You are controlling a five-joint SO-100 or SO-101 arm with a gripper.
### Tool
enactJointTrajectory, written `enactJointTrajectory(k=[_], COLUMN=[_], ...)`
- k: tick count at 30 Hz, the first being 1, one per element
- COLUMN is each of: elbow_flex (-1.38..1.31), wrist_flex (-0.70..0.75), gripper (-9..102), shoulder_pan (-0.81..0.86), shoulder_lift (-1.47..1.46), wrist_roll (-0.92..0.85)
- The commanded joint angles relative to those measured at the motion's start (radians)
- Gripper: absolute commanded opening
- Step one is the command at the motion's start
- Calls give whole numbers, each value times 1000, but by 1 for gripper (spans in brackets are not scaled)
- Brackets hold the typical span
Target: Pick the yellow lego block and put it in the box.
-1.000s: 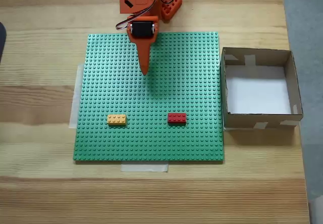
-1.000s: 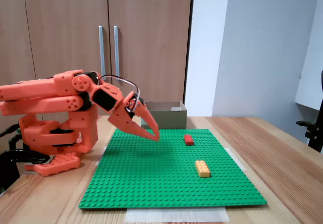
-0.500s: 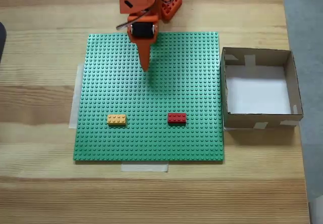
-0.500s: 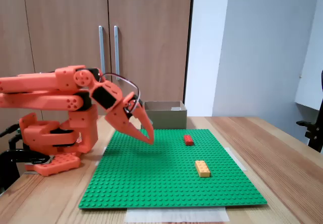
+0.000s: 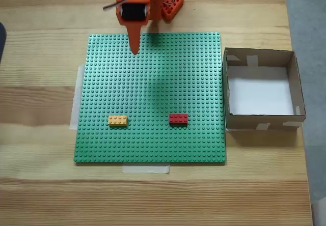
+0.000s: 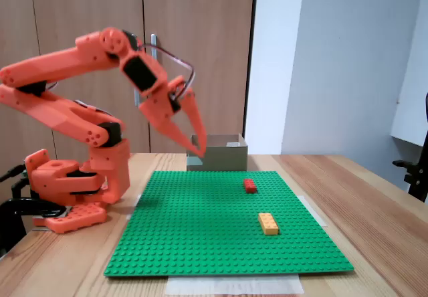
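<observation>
While the claw (image 6: 194,146) hangs raised above the far part of the green plate (image 5: 153,144), its two fingers lie together to a single point — closed, holding nothing and touching nothing. In both fixed views the yellow block (image 5: 117,120) sits flat on the plate's near part, with the red block (image 5: 178,118) to its right in the top-down view, well apart from the claw (image 5: 134,51) — the box (image 5: 300,96) stands just beside the plate's right edge

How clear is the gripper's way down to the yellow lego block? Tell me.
Probably clear. The gripper hangs raised above the far end of the green baseplate, the yellow lego block lies uncovered near the front, and the red brick sits well aside.
</observation>
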Motion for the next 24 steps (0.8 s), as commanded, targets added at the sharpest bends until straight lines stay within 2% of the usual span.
enactJointTrajectory(k=[1,8,17,24], elbow_flex=[-173,-405,-667,-859], wrist_flex=[31,104,173,186], gripper=[-1,2,1,0], shoulder_pan=[34,81,106,207], shoulder_lift=[-114,-348,-586,-793], wrist_roll=[14,123,-71,5])
